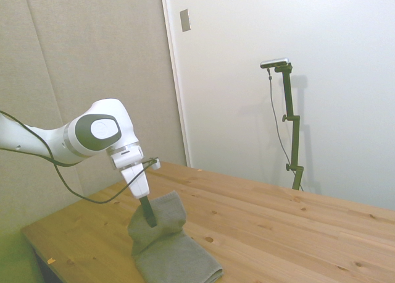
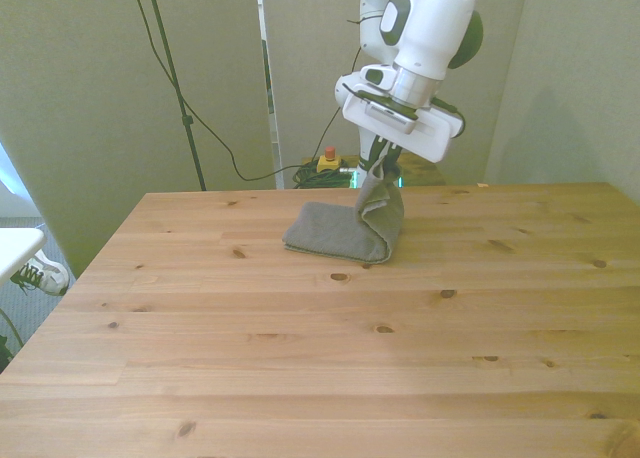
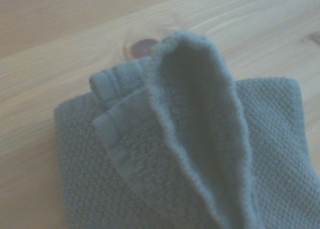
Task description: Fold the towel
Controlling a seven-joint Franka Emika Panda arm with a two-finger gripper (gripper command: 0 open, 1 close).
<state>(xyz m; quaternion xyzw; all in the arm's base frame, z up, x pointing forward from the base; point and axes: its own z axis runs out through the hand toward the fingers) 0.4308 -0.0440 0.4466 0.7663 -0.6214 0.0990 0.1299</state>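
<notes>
Lifting 1 edge of the towel [image 1: 170, 243] is the step in hand, by my reading: the hand [image 1: 150, 220] has pinched a raised flap of grey cloth and holds it up off the bench [image 1: 278, 227], while the rest of the towel lies flat below. In the front view the raised flap stands at the towel's right end, and the flat part stretches away toward the front view's left. The wrist view shows the lifted cloth curled into a soft, pointed fold above the flat layer, with bare wood and a dark knot beyond it.

The next move likely calls for carrying the pinched edge across over the flat part, toward the front view's left, low enough for the cloth to drape, then letting go so that edge meets edge.

The hand's dark fingers are closed narrowly on the flap, nearly together, with only the thickness of cloth between them. The towel sits near the bench's far edge in the front view, just below the arm.
</notes>
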